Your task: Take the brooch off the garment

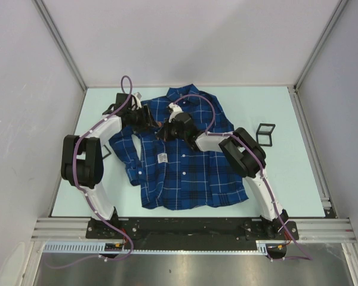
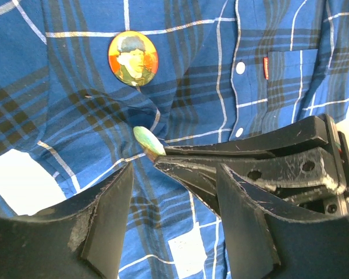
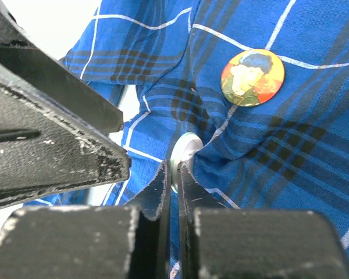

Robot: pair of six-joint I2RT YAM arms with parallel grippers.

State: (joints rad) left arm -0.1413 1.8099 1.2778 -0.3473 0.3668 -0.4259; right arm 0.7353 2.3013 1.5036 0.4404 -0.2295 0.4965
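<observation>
The left gripper (image 2: 174, 167) is held part open over the dark blue plaid long-sleeved shirt with thin white lines (image 1: 185, 173). Just ahead of its 2 fingertips, a small round pale-edged brooch (image 2: 148, 141), seen edge-on, is pinched at its rim between the closed tips of the right gripper (image 3: 174, 173), with fabric puckered around it. Beyond those tips and apart from them, 1 round orange portrait badge (image 3: 252, 77) is pinned flat on the shirt, which is spread on the pale green table (image 1: 286, 179).
</observation>
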